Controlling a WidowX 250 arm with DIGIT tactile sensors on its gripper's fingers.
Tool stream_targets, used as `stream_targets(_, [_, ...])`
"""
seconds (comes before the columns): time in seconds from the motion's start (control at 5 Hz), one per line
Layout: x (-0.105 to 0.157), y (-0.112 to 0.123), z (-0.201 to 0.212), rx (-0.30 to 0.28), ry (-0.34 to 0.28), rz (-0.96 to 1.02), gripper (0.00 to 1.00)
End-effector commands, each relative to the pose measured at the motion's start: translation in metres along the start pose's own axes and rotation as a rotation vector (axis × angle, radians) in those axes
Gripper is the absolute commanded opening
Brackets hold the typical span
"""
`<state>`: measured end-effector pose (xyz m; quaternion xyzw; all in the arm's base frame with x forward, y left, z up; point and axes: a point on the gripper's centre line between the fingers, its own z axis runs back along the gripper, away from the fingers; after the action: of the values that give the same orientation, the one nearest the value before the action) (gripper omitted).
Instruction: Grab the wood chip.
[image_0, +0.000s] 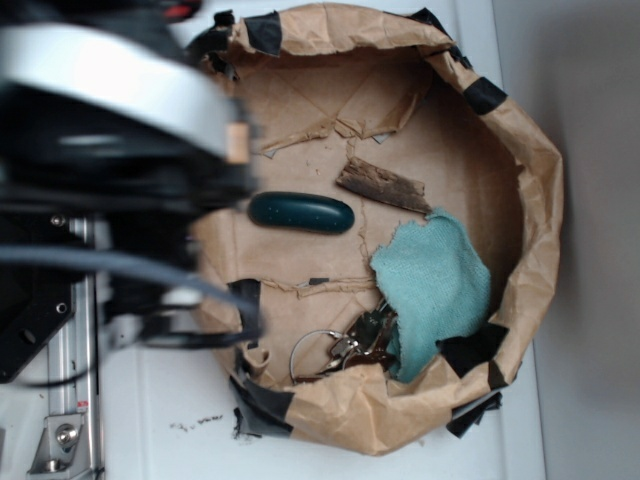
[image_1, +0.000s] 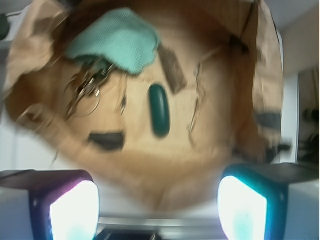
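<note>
The wood chip (image_0: 383, 186) is a rough brown sliver lying flat on the floor of the crumpled brown paper basin (image_0: 541, 200), its right end touching the teal cloth. In the wrist view the wood chip (image_1: 172, 69) shows blurred, up and right of the green oval. My gripper (image_1: 159, 201) hangs high over the basin's near rim, well away from the chip. It is open, with both lit fingers (image_1: 75, 210) wide apart and nothing between them. In the exterior view the blurred arm (image_0: 110, 130) covers the left side and hides the jaws.
A smooth dark green oval (image_0: 301, 212) lies left of the chip. A teal cloth (image_0: 435, 285) and a bunch of keys (image_0: 350, 345) sit toward one side. Torn paper flaps and black tape patches (image_0: 485, 95) line the basin. A metal rail (image_0: 75, 380) stands outside it.
</note>
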<state>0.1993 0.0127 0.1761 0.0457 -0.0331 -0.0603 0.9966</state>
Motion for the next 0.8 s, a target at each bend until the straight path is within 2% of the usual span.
stream_targets(0.0, [0.078, 0.037, -0.064, 0.066, -0.054, -0.128, 1.00])
stream_targets(0.2, [0.111, 0.046, -0.105, 0.072, -0.008, -0.155, 1.00])
stream_targets(0.4, [0.123, 0.031, -0.138, 0.086, 0.016, -0.171, 1.00])
stream_targets(0.6, [0.108, 0.018, -0.159, 0.053, 0.064, -0.191, 1.00])
